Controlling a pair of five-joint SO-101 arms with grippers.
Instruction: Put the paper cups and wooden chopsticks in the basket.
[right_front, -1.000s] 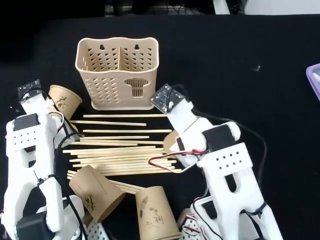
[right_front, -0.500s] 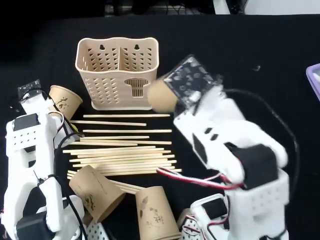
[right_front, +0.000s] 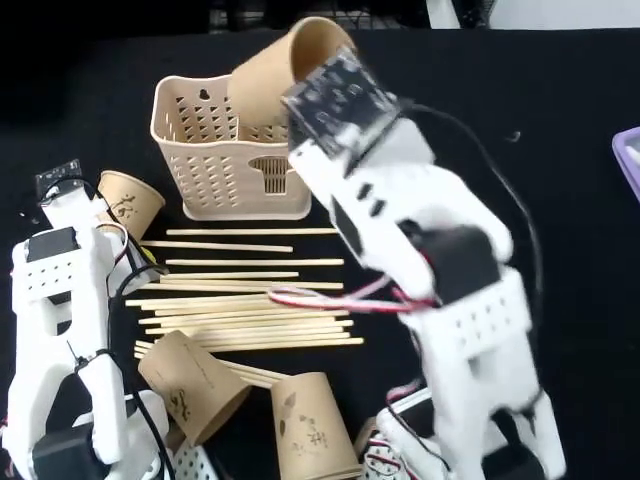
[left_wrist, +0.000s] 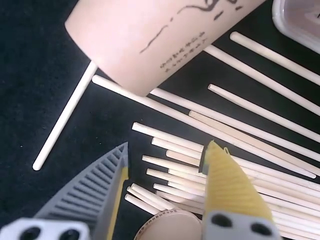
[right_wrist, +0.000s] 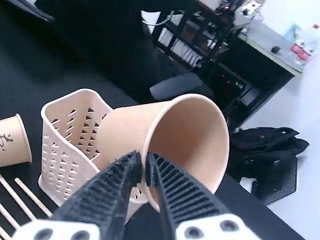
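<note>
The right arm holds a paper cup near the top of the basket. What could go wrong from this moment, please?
1. The right pincer grips the paper cup only by its rim, and the cup is tilted above the basket. Released like this, it may catch on the rim or the divider and fall outside.
2. If it lands sideways inside, it may leave less room for the chopsticks.

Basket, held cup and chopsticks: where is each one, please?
basket (right_front: 215, 185), high view, front wall.
held cup (right_front: 266, 76), high view, its side wall.
chopsticks (right_front: 240, 318), high view, middle of the pile.
</note>
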